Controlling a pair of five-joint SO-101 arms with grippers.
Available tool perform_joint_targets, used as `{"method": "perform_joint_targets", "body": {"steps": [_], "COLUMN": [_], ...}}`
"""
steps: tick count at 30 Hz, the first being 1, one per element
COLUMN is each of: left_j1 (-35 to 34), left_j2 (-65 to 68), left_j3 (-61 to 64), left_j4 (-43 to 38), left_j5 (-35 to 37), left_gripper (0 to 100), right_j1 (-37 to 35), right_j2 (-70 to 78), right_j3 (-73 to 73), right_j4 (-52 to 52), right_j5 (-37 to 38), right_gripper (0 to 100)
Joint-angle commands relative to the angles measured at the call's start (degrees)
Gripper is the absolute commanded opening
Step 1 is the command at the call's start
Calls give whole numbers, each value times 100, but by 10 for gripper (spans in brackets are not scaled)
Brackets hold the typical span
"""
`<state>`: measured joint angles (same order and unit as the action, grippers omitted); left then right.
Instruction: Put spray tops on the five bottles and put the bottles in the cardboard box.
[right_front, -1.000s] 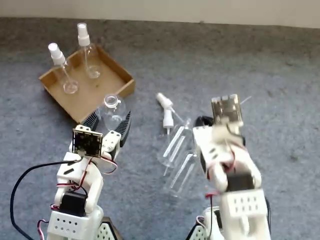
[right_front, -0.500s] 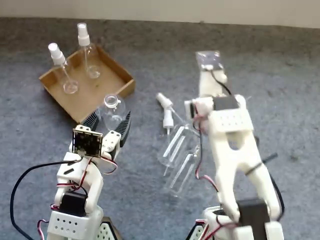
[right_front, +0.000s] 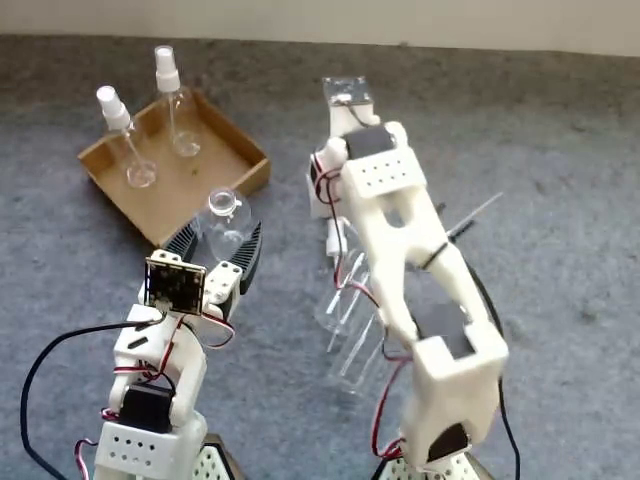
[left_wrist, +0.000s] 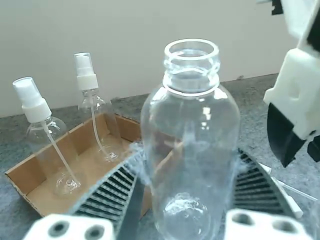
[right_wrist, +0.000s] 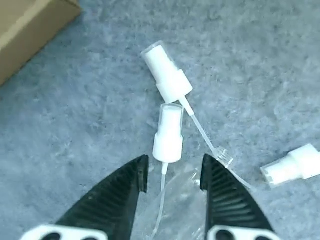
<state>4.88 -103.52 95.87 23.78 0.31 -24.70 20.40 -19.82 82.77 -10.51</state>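
- We see the left gripper (left_wrist: 187, 192) just short of the box's near corner. Its ribbed fingers (left_wrist: 112, 200) are clamped on either side of an open bottle (left_wrist: 190, 140).
- The open bottle is clear glass or plastic. It stands upright in that grip with its bare neck pointing up.
- Toward the other arm, we note the lying bottles (right_front: 345, 300). They are clear and rest on their sides on the grey mat (right_front: 560, 150), partly under the right arm (right_front: 400, 230).
- The right arm stretches forward over them. The right gripper (right_wrist: 175, 162) points down at the mat with its jaws apart and empty.
- We mark the middle spray top (right_wrist: 167, 132) just beyond the gap between the black fingers (right_wrist: 120, 195). Its tube runs back toward the gripper. We cannot tell whether either finger touches it.
- The second spray top (right_wrist: 167, 75) lies just past the middle one, with its thin tube slanting away across the mat.
- The third spray top (right_wrist: 292, 165) lies on the mat off to one side, apart from the other two.
- Farthest out is the cardboard box (right_front: 205, 170), a shallow open tray set at an angle on the mat.
- Two capped bottles stand upright inside it, one (right_front: 125, 145) and the other (right_front: 178, 110). They stand apart from each other, each with a white spray top on.
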Motion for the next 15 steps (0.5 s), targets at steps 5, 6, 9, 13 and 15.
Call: {"method": "perform_joint_targets", "body": {"steps": [5,6,9,13,15], "left_j1": [-22,-22,-22,-31,-40], "left_j2": [-119,-119,-119,-119,-119], "left_j3": [127,127,127,127,127], "left_j4": [-141,-141,-141,-141,-141], "left_j5": [62,62,62,53,53], "left_gripper": [126,126,126,126,126], "right_j1": [-92,-92,-92,-92,-75], "right_j2": [1059,1156,1429,1771,1851], "right_j3": [-1288,-1314,-1323,-1376,-1376], "right_j4": [110,110,110,110,57], "right_j5": [-123,-123,-123,-123,-123], "right_gripper": [163,163,163,116,56]}}
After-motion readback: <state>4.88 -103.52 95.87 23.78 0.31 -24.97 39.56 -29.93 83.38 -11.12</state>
